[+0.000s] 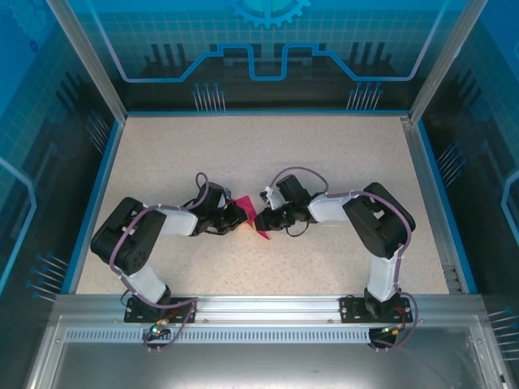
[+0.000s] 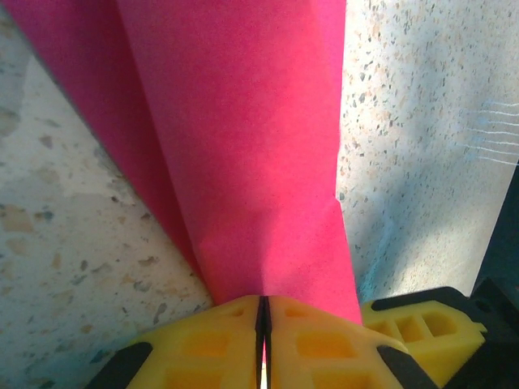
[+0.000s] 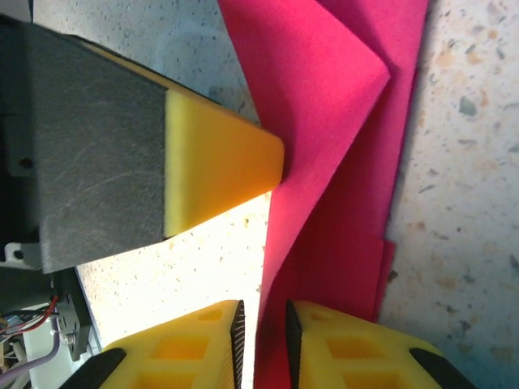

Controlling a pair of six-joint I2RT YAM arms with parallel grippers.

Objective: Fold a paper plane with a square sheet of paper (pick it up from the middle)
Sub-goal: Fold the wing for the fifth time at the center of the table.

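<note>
Grippers are meeting at the middle of the table (image 1: 340, 162), with the square sheet of paper (image 1: 246, 212) sitting between them as a small, partly folded magenta shape. The left gripper (image 1: 237, 215) is pinching the sheet at its near edge, its yellow jaws pressed fully together on the paper in the left wrist view. The right gripper (image 3: 263, 324) is standing only a slit apart, a folded edge of the sheet running into the gap without being visibly clamped. One yellow-tipped finger (image 3: 219, 162) of the left gripper is touching the sheet's flank from the side. Whether the paper is resting on the table or hanging just above it cannot be told.

The sheet is looking light, thin and limp, bending into soft overlapping layers rather than holding flat. It is likely to slip, crumple or tear under a hard squeeze. Holds are probably best taken along creased, doubled edges, where the paper is stiffest.
</note>
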